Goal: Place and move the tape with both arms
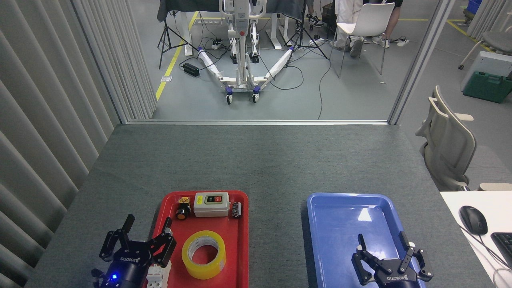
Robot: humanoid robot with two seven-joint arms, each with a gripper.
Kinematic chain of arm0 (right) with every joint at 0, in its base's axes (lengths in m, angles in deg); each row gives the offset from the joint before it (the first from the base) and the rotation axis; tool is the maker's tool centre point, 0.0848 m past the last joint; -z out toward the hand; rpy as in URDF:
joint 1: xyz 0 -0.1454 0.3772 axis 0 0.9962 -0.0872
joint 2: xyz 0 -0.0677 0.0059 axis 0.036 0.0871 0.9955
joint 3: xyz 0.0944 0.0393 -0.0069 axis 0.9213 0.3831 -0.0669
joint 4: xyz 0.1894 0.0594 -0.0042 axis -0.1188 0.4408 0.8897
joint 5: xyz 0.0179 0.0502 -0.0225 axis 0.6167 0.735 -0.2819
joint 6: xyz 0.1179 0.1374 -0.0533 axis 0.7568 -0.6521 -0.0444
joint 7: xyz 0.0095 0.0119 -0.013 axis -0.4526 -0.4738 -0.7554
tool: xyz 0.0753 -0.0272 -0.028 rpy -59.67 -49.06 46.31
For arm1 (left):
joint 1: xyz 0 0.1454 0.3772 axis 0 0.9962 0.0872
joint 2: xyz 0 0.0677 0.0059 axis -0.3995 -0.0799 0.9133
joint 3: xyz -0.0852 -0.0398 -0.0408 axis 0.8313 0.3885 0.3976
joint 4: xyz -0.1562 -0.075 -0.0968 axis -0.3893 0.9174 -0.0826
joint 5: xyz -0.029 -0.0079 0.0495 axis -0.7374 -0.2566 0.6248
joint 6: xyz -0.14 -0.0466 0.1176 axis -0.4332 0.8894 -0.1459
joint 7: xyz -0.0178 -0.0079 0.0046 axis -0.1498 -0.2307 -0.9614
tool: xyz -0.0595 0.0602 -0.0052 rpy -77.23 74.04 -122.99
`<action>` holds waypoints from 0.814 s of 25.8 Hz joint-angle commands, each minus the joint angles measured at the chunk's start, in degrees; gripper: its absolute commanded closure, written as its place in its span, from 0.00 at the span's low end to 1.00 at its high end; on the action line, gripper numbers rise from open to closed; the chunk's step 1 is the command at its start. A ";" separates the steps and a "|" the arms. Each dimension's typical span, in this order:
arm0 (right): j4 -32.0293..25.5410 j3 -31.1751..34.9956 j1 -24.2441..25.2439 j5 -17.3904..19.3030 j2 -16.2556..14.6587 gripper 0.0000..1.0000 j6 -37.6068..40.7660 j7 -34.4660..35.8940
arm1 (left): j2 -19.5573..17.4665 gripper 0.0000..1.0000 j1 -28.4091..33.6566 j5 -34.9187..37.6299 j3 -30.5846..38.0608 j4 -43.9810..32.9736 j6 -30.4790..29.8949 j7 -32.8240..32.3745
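The yellow tape roll [204, 255] lies flat, white core up, in the near part of a red tray [239, 240]. My left gripper [138, 236] hovers at the tray's left edge, just left of the tape, fingers spread open and holding nothing. My right gripper [388, 250] hangs over the near part of the blue tray [320, 224], open, with nothing between its fingers.
In the red tray's far end sit a grey switch box [211, 204], a small black-and-orange button part [183, 209] and a dark capacitor-like piece [236, 210]. A white part [155, 275] lies by the left gripper. A white desk with a mouse [473, 219] stands right.
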 commanded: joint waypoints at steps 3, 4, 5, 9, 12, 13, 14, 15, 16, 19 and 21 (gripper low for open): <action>0.08 0.10 0.19 -1.27 0.41 0.00 0.67 0.29 | -0.19 0.00 0.02 -0.07 0.00 -0.02 0.00 -0.43; 0.08 0.10 0.28 -1.18 0.50 0.00 0.58 0.38 | -0.45 0.00 -0.07 0.02 -0.18 0.07 0.00 -0.43; 0.08 0.10 0.45 -1.10 0.50 0.00 0.49 0.38 | -0.54 0.00 0.02 0.02 -0.18 -0.02 0.00 -0.43; 0.08 0.19 0.45 0.22 1.12 0.00 0.58 0.38 | -0.54 0.00 0.19 0.02 -0.27 0.07 0.09 -0.08; 0.08 0.28 0.45 0.40 1.29 0.00 0.67 0.38 | -0.36 0.00 0.28 0.02 -0.27 -0.28 -0.17 0.01; 0.08 0.28 0.45 0.40 1.29 0.00 0.40 0.38 | -0.36 0.00 0.28 0.02 -0.27 -0.28 -0.17 0.01; 0.08 0.28 0.45 0.40 1.47 0.00 0.23 0.47 | -0.45 0.00 0.28 0.02 -0.27 -0.28 -0.17 0.01; 0.08 0.28 0.45 0.58 1.73 0.00 0.14 0.47 | -0.45 0.00 0.28 0.02 -0.27 -0.28 -0.17 0.01; 0.08 0.19 0.45 0.84 1.82 0.00 0.05 0.47 | -0.45 0.00 0.37 0.02 -0.27 -0.28 -0.26 -0.08; -0.36 0.19 0.37 1.10 1.73 0.00 0.05 0.47 | -0.19 0.00 0.37 -0.07 0.00 -0.37 -2.46 -0.34; -0.80 0.28 0.37 1.19 1.73 0.00 0.14 0.38 | -0.10 0.00 0.28 -0.24 0.35 -0.37 -3.07 -0.43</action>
